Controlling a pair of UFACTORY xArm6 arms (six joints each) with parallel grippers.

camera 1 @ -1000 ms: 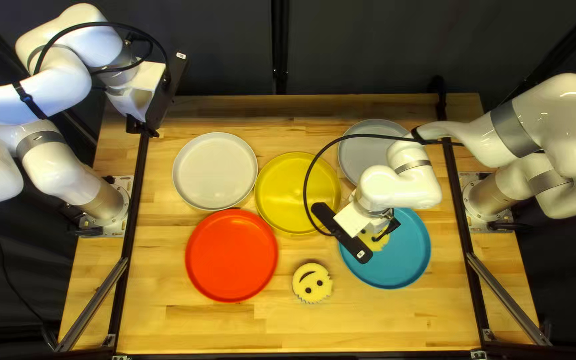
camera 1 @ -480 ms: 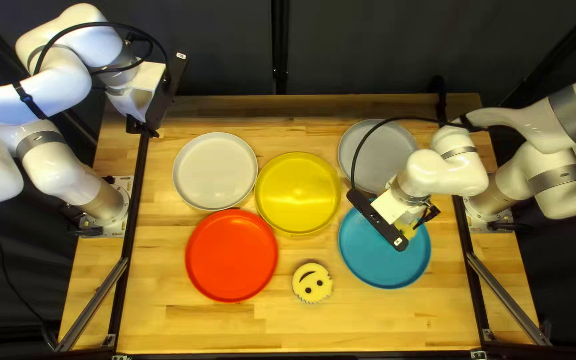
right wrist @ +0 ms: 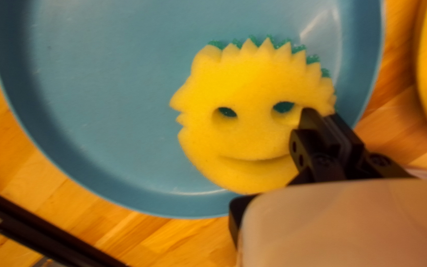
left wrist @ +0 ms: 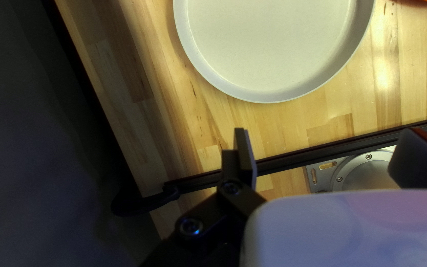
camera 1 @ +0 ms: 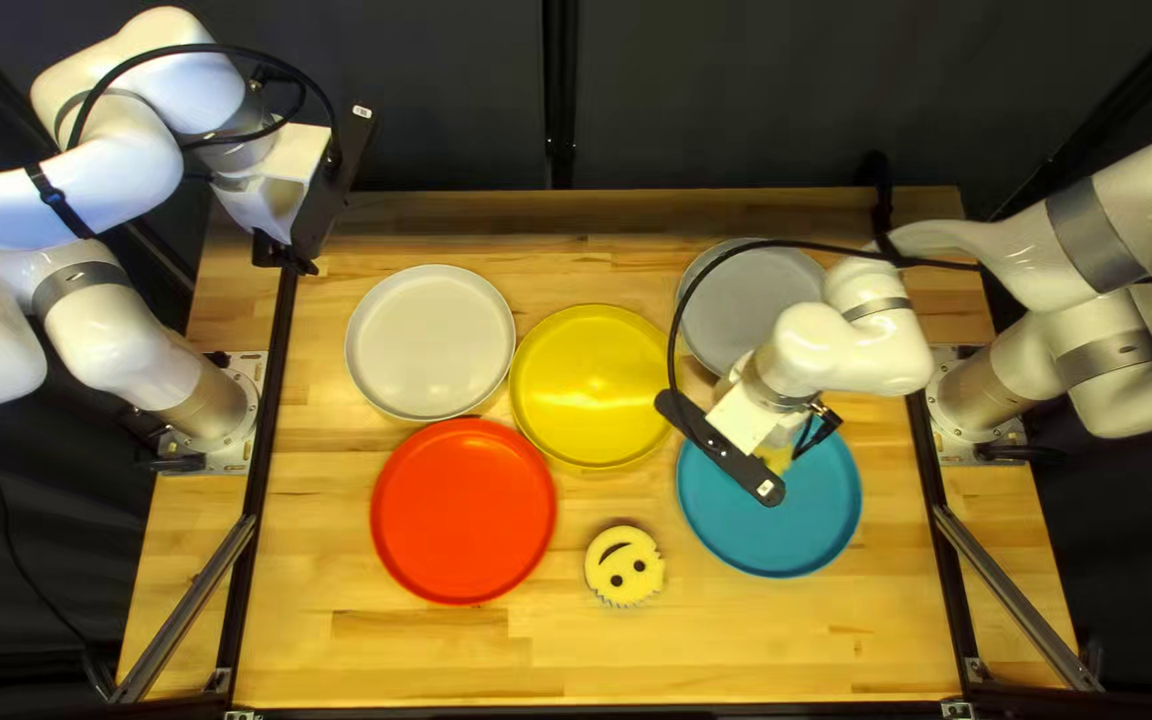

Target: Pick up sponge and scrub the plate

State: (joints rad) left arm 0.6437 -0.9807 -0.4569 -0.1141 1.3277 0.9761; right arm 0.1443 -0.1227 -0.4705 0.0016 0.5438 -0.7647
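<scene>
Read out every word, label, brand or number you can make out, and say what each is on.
No text can be read here.
Left label, on the black bar of my left arm: too small to read.
Right label, on my right arm's black bar: too small to read.
Held sponge and loose sponge: faces, no letters seen.
</scene>
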